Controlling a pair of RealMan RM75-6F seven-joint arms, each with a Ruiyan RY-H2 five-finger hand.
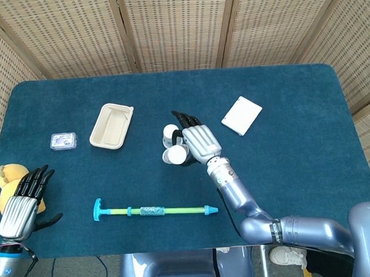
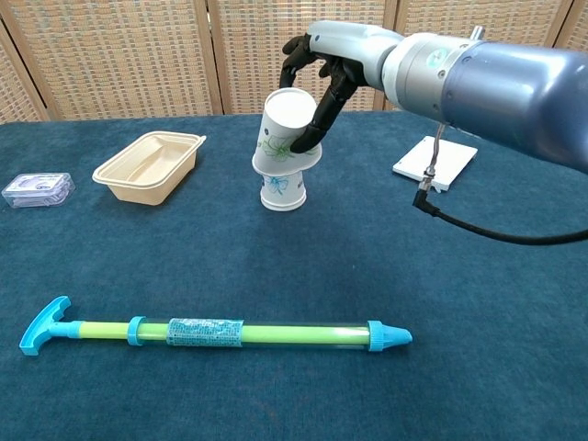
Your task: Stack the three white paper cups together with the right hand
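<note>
The right robot hand (image 2: 317, 69) is raised above the desk (image 2: 478, 303) with its dark fingers (image 2: 317, 115) curled round an upturned white paper cup (image 2: 283, 133); the cup is gripped at its side, tilted, base uppermost, and is carried clear of the cloth; in the chest view its open rim is seen directly over a second white paper cup (image 2: 283, 188), which stands mouth-down on the desk; whether the two cups are touching cannot be told. In the head view the held cup (image 1: 175, 155) is seen just left of the robot hand (image 1: 196, 144), with the standing cup (image 1: 169, 134) close behind it; a third cup cannot be made out in either view.

The left robot hand (image 1: 22, 202) is seen at the near left edge of the desk, fingers spread and holding nothing; a yellow plush toy (image 1: 4, 182) lies beside it.

A beige tray (image 2: 150, 165) lies left of the cups; a small clear box (image 2: 37, 188) lies further left; a white card (image 2: 436, 163) lies to the right; a green and blue pump (image 2: 216, 333) lies along the near side, well apart from the cups.
</note>
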